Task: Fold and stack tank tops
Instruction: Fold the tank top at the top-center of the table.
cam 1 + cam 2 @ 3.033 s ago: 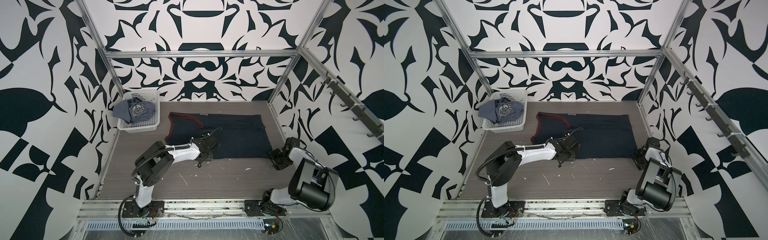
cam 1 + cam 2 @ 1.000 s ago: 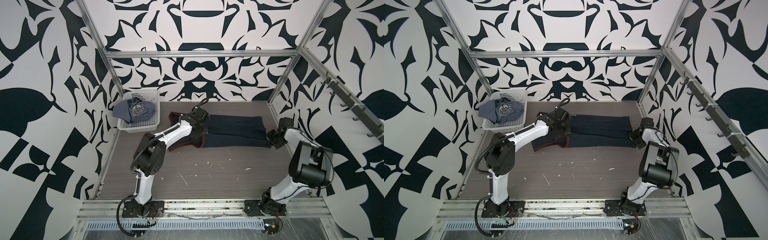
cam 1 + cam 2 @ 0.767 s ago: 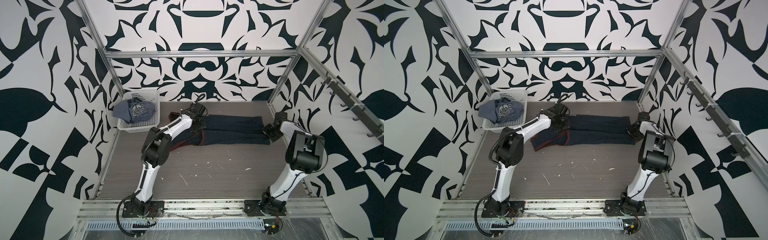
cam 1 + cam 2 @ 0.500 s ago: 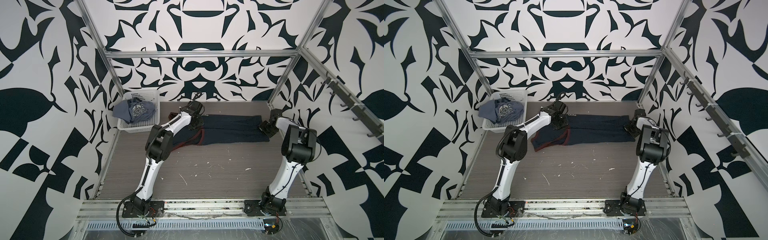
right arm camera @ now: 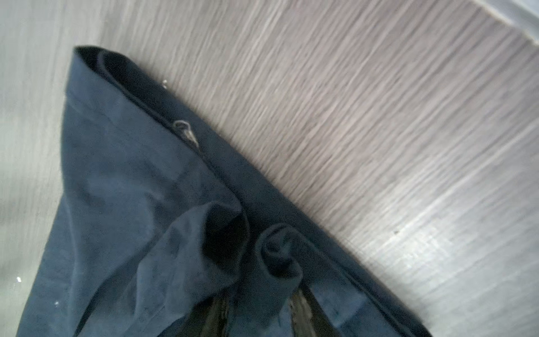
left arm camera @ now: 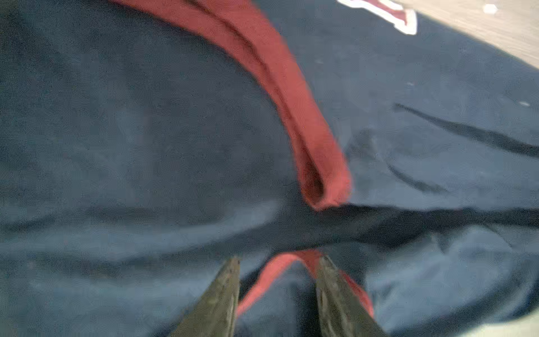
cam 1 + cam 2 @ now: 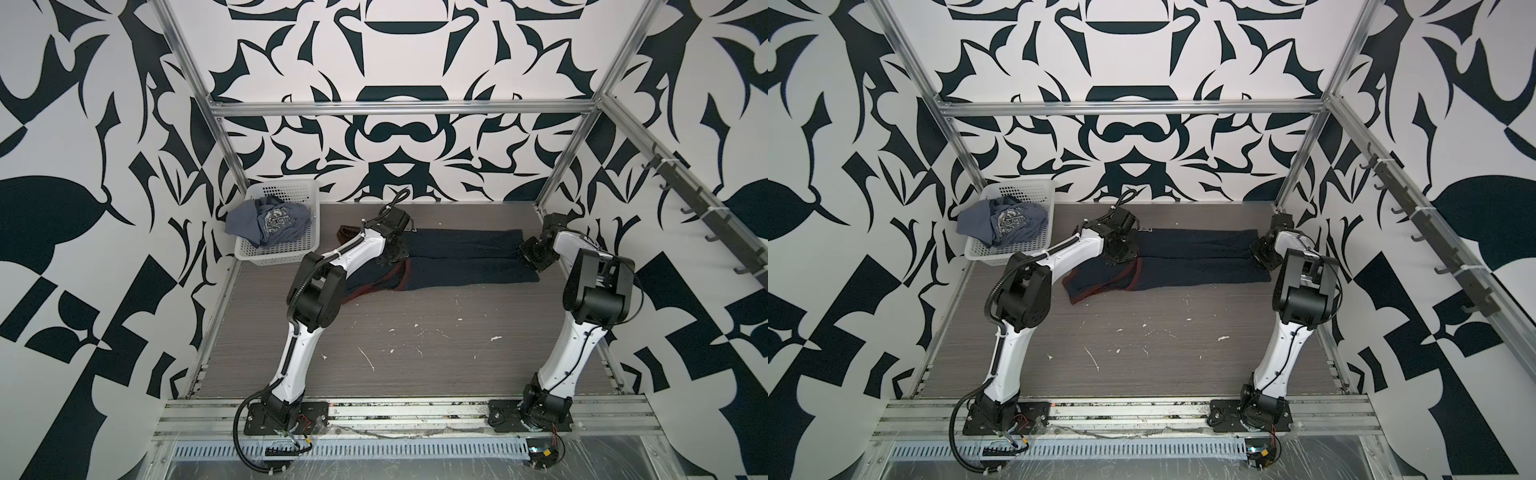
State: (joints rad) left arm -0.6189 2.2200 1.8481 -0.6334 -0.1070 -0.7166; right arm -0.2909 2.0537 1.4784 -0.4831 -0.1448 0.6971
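Since the navy top (image 7: 465, 259) lay folded long along the counter's (image 7: 415, 332) far edge, the left fingers (image 6: 230, 280), parted astride its maroon trim (image 6: 306, 116), needed to rise straight off without dragging it; cloth hid whether the right fingers (image 5: 300, 309) gripped the hem. The grey top (image 7: 274, 220) sat in the basket (image 7: 270, 255).
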